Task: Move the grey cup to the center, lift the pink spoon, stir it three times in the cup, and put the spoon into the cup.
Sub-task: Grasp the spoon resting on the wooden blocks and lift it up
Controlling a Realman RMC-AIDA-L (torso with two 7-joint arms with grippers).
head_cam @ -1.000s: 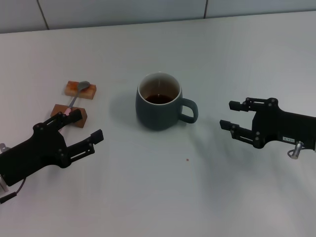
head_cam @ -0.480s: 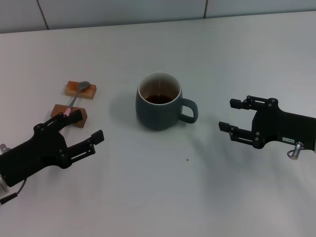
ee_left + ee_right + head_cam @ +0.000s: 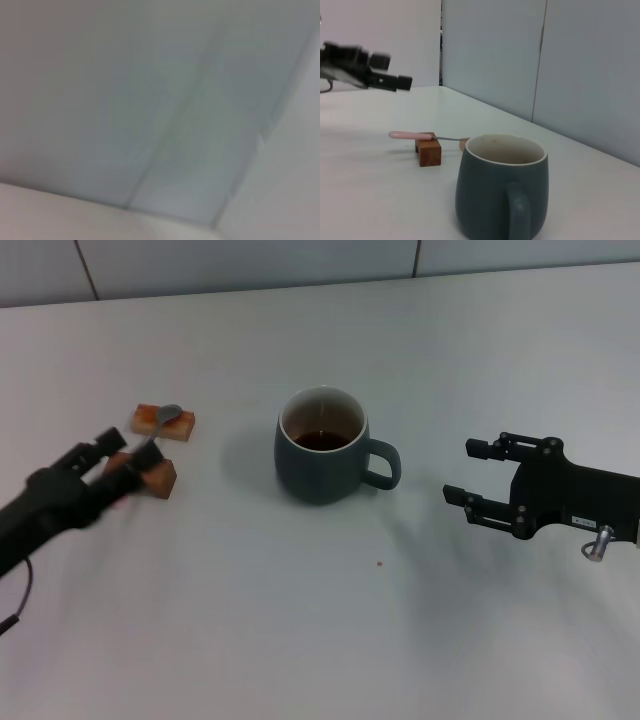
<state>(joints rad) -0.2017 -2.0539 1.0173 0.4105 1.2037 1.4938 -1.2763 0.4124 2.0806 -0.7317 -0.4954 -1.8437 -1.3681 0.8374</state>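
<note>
Head view blurs the left gripper (image 3: 118,455), which hangs over the near wooden block (image 3: 158,476) left of the grey cup (image 3: 322,445) and hides the pink spoon's (image 3: 167,415) handle; its jaws are spread wide. Right wrist view shows that handle whole, resting across the two blocks beyond the cup, with the left gripper raised above it. Left wrist view gives only blurred wall panels. Right of the cup's handle, the right gripper (image 3: 477,473) hovers with jaws spread, holding nothing. Dark liquid sits in the cup.
</note>
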